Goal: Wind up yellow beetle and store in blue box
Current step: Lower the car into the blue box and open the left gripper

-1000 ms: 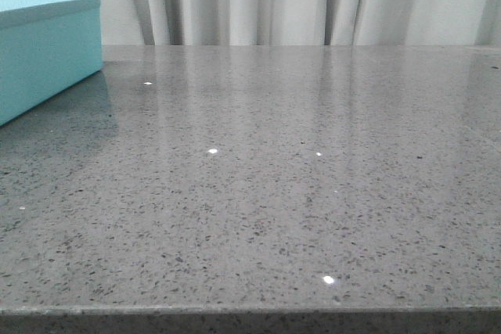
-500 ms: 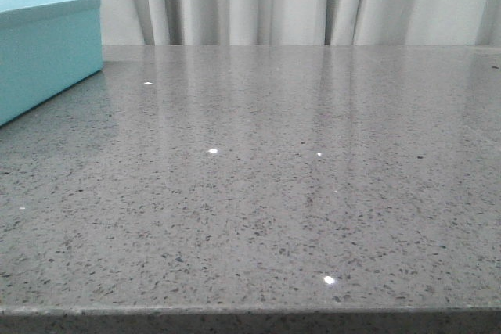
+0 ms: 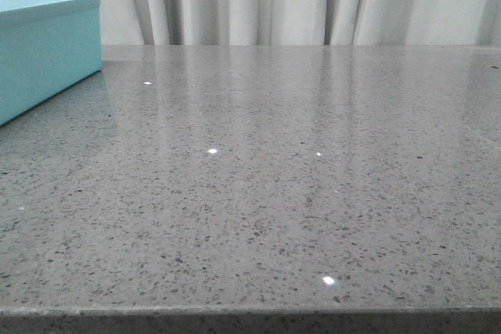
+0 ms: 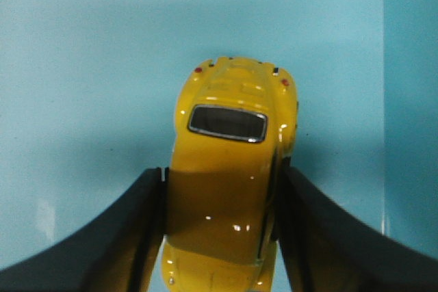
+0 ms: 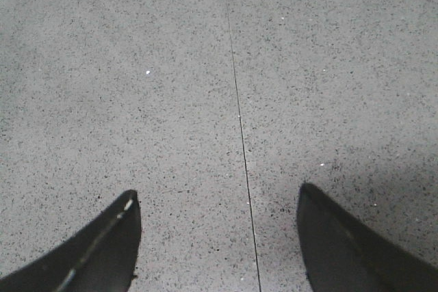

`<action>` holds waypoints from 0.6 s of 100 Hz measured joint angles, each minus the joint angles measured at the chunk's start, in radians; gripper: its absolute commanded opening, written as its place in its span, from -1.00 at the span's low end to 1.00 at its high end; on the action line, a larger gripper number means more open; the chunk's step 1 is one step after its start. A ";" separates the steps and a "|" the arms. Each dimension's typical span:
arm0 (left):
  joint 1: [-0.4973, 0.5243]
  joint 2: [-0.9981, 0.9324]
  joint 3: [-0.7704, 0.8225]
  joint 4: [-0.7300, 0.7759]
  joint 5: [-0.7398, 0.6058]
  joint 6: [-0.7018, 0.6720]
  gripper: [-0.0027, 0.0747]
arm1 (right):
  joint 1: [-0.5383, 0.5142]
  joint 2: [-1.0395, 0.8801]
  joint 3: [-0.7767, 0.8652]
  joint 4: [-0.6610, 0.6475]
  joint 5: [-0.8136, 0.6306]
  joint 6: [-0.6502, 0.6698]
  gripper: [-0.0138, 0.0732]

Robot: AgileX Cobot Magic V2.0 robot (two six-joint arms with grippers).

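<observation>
Here the left gripper (image 4: 219, 237) is clamping the yellow beetle (image 4: 229, 169) by its flanks, one dark finger pressing each side of the body, so that the roof and rear window are facing the wrist camera and the wheels are pointing away, ready to meet a surface. Behind the car a flat turquoise surface is filling the view; it is probably the blue box (image 3: 47, 52), though whether its lid or its inside I cannot tell. That would suit the storing step, the car being held over its destination. In the front view the box is sitting at the table's (image 3: 297, 193) far left corner. The right gripper (image 5: 219, 237) is hanging spread and empty above bare speckled stone, seemingly keeping clear.
</observation>
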 measured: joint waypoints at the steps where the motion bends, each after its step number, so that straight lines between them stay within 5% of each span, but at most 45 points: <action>1: 0.000 0.002 0.000 0.000 0.000 0.000 -0.17 | 0.000 0.000 0.000 0.000 0.000 0.000 0.44; 24: 0.000 0.017 0.000 -0.019 0.011 0.000 0.38 | 0.000 0.000 0.000 0.000 0.000 0.000 0.44; 60: 0.000 0.001 0.000 -0.028 -0.004 0.000 0.40 | 0.000 -0.004 0.000 0.000 -0.004 -0.020 0.44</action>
